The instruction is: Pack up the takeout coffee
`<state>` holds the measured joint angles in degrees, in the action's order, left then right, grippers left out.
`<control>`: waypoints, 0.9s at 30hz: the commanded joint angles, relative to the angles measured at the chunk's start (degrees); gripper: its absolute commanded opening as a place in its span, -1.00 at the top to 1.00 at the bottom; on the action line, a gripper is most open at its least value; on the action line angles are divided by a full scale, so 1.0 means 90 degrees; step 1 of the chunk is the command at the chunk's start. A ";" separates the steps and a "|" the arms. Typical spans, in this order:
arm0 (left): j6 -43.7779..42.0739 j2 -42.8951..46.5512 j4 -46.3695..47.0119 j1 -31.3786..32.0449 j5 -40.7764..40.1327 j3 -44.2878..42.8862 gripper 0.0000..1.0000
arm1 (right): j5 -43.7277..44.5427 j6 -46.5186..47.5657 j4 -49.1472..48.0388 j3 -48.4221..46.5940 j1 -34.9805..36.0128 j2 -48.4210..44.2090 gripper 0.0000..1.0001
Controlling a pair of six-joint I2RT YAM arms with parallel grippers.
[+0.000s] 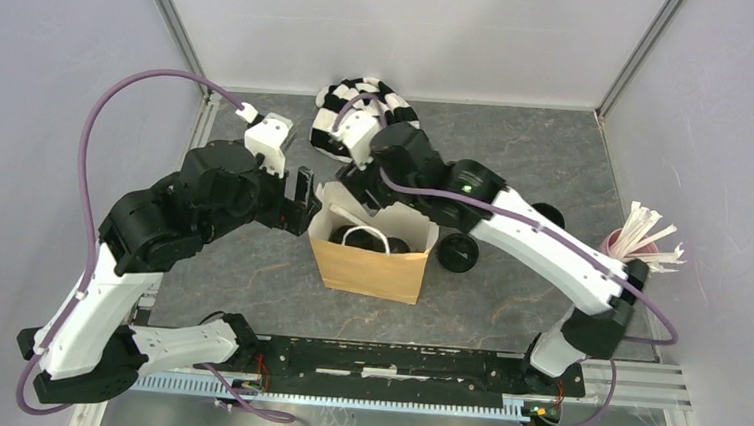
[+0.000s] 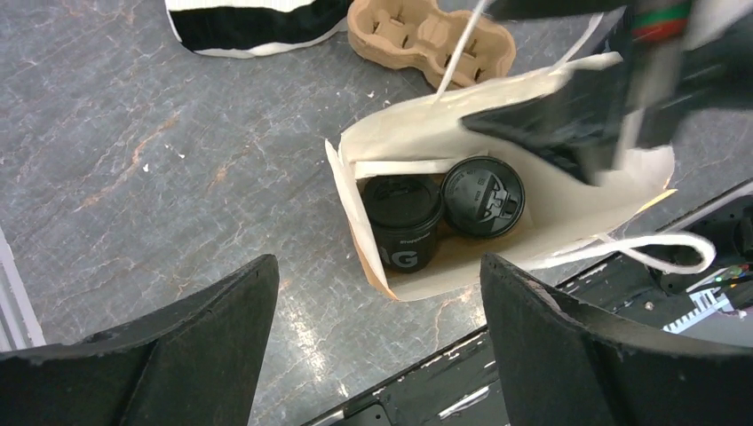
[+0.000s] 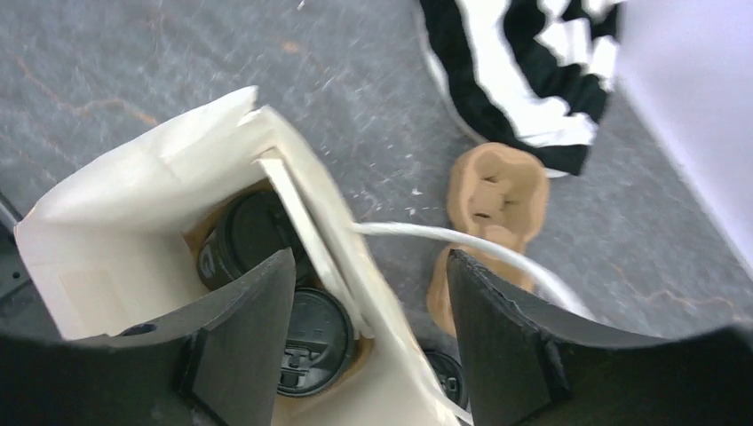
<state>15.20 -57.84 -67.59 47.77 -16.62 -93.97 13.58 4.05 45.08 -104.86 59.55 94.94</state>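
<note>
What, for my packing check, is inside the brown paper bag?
Two small black coffee cups with flat black lids, side by side. The brown paper bag's floor beneath them is covered.

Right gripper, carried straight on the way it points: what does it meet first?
Most likely the paper bag: its wall edge runs between the right gripper's open jaws. A lidded coffee cup stands just inside it; depth is unclear.

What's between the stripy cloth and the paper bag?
A brown cardboard cup carrier lies between the stripy cloth and the paper bag; the right wrist view shows it.
</note>
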 commanded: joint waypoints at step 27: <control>-0.0203 -0.0257 0.1584 0.0024 -0.0533 -0.2557 -0.99 | 0.2002 -0.1848 -0.0499 -0.0244 0.0022 -0.3805 -0.96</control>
<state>15.07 -59.18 -55.55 47.77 -21.08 -113.60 31.27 -11.14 41.69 -107.20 59.59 61.84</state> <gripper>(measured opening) 0.993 0.979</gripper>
